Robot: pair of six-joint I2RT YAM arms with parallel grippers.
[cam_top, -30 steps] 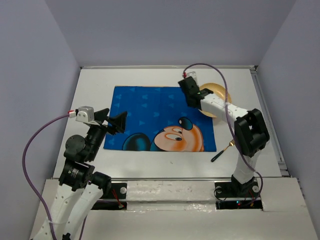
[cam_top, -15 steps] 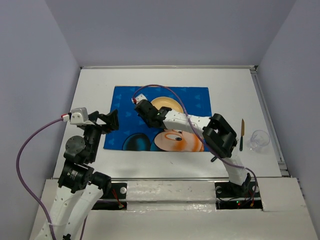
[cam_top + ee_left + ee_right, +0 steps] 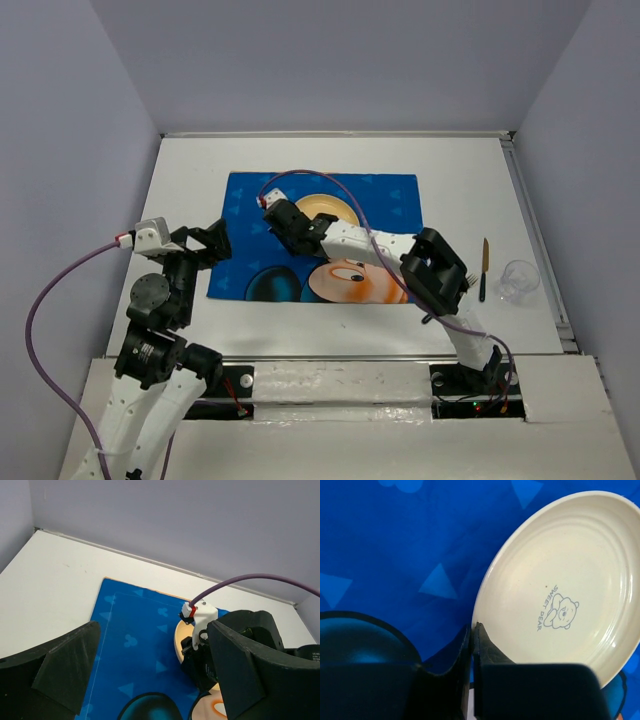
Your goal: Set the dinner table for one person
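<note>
A cream plate (image 3: 326, 208) with a small bear print (image 3: 560, 612) is over the back middle of the blue Mickey Mouse placemat (image 3: 300, 190) on the white dinner table (image 3: 190, 170). My right gripper (image 3: 284, 226) reaches across the placemat and is shut on the plate's near-left rim (image 3: 474, 629). I cannot tell whether the plate rests flat or is slightly lifted. My left gripper (image 3: 211, 245) is open and empty over the placemat's left edge. In its wrist view, the fingers (image 3: 60, 670) frame the plate (image 3: 180, 639) and the right gripper.
At the right of the table lie a knife (image 3: 484, 268) with a black handle and a clear cup (image 3: 518, 280). A fork's tines (image 3: 466, 280) and a dark handle tip (image 3: 430, 318) show beside the right arm. Walls enclose the table.
My right arm has carried the plate from the table's back right onto the placemat and a little further left. The knife and cup came into view. My left gripper drew slightly left.
</note>
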